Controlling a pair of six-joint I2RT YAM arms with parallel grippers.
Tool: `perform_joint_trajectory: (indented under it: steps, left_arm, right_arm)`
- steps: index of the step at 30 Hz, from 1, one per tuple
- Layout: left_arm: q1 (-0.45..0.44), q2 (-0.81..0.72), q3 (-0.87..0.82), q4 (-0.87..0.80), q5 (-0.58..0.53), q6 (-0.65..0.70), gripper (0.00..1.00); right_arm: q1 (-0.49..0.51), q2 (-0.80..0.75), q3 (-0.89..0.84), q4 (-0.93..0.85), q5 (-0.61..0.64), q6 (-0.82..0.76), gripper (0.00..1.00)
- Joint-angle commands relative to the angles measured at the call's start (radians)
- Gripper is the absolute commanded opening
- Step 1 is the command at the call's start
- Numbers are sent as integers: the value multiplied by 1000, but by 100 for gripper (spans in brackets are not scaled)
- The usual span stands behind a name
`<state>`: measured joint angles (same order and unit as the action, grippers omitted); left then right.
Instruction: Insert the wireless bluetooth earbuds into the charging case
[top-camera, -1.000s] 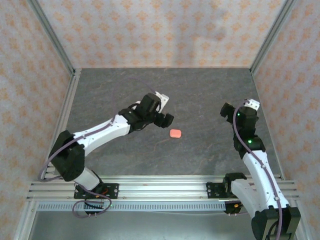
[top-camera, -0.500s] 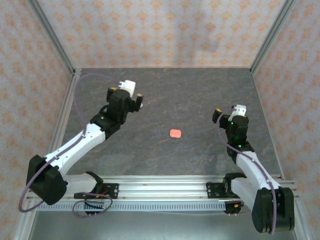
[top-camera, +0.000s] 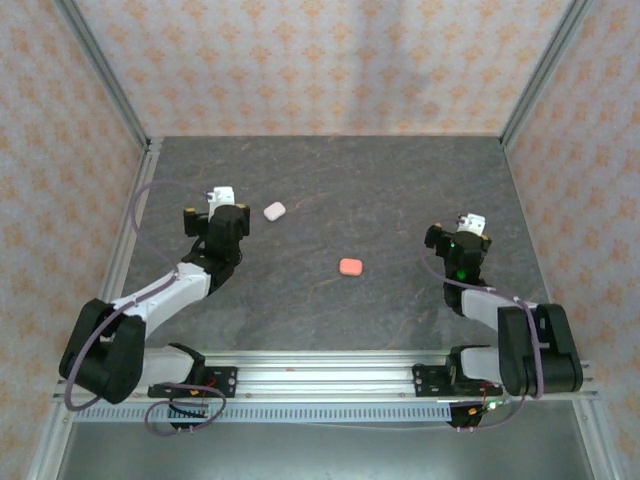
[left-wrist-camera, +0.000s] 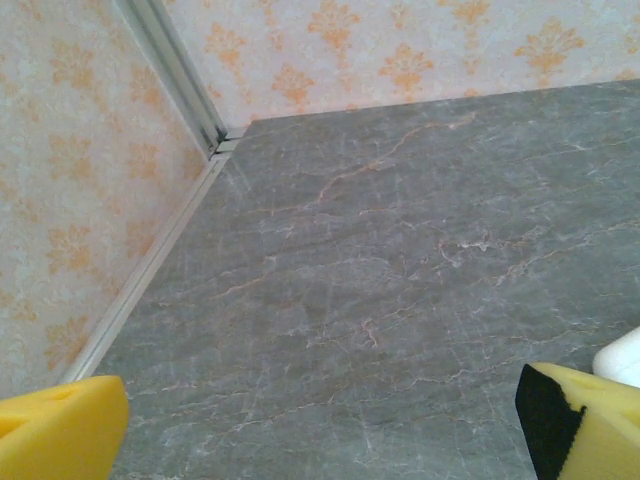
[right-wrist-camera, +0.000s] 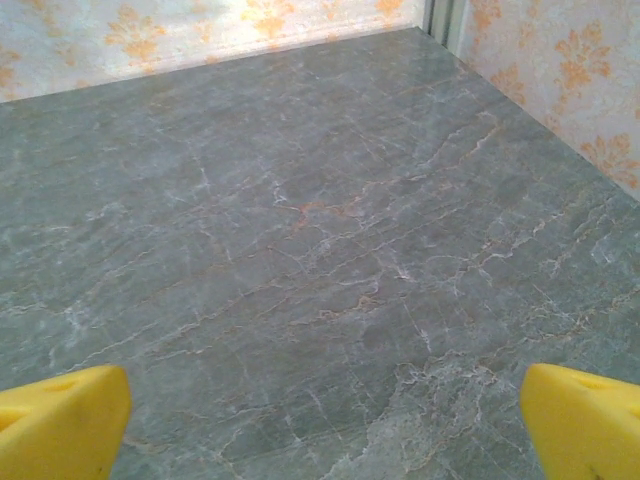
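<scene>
A closed coral-pink charging case (top-camera: 350, 267) lies mid-table. A closed whitish charging case (top-camera: 274, 211) lies farther back and to the left; its edge (left-wrist-camera: 624, 356) shows at the right border of the left wrist view. The earbuds are out of view. My left gripper (top-camera: 218, 212) is drawn back at the left, just left of the whitish case. It stands open (left-wrist-camera: 320, 430), with bare table between its yellow fingertips (left-wrist-camera: 55, 430). My right gripper (top-camera: 458, 234) sits low at the right, well apart from the pink case. It is also open (right-wrist-camera: 320, 425), and its yellow pads (right-wrist-camera: 585, 425) hold nothing.
The grey marbled tabletop (top-camera: 400, 190) is fenced by patterned walls and aluminium posts (top-camera: 100, 80). A metal rail (top-camera: 330, 378) runs along the near edge by the arm bases. The left wall's floor rail (left-wrist-camera: 160, 250) runs close to the left gripper.
The left arm has swung left and pulled back from the table's middle, and the whitish case now lies uncovered. The right arm has folded down toward its base.
</scene>
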<state>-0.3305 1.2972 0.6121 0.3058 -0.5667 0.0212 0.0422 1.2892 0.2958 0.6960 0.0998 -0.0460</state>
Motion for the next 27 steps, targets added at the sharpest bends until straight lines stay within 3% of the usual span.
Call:
perform_joint_trajectory:
  steps: [1, 6, 10, 12, 19, 27]
  left_arm:
    - [17, 23, -50, 171, -33, -17, 100]
    - [55, 18, -95, 278, 46, 25, 100]
    - [113, 1, -161, 403, 173, 2, 100]
    - [123, -3, -161, 395, 201, -3, 100]
    - [132, -78, -184, 294, 286, 21, 100]
    - [149, -117, -189, 213, 349, 30, 100]
  right_arm:
    - [-5, 39, 18, 116, 81, 24, 99]
    - [-5, 168, -11, 303, 131, 58, 99]
    - [-5, 222, 1, 314, 111, 53, 99]
    - [-5, 264, -5, 390, 127, 52, 99]
    - [-5, 246, 64, 224, 118, 54, 99]
    - [-6, 255, 74, 220, 83, 42, 99]
